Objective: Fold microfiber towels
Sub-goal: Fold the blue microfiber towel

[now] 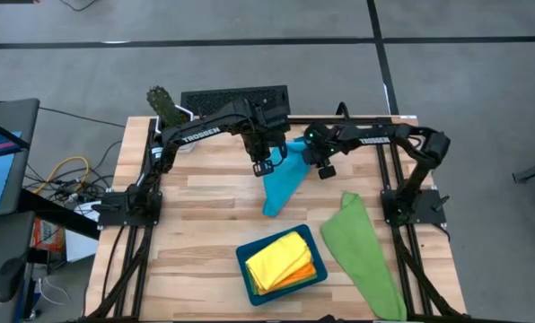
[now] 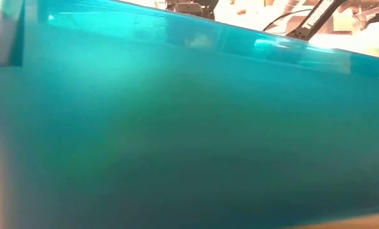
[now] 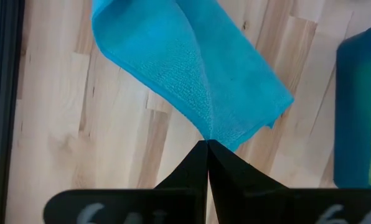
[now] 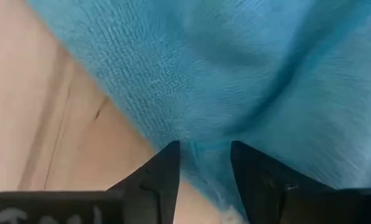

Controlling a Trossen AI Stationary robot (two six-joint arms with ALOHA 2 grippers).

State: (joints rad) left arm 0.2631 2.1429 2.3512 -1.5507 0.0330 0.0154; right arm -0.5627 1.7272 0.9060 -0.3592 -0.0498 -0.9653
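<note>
Folded towels (image 1: 281, 260) lie in the tray (image 1: 242, 254), a loose towel (image 1: 362, 251) on the table (image 1: 205, 188) to its right.

Counting the cloths on the table (image 1: 205, 188): one sky-blue towel (image 1: 281, 179) just beyond the tray (image 1: 243, 260), one green towel (image 1: 362, 251) beside the tray, and inside the tray one yellow towel (image 1: 276, 257) atop one orange towel (image 1: 305, 272), with one green towel beneath. That's five towels visible, one tray, two robot arms.
</note>
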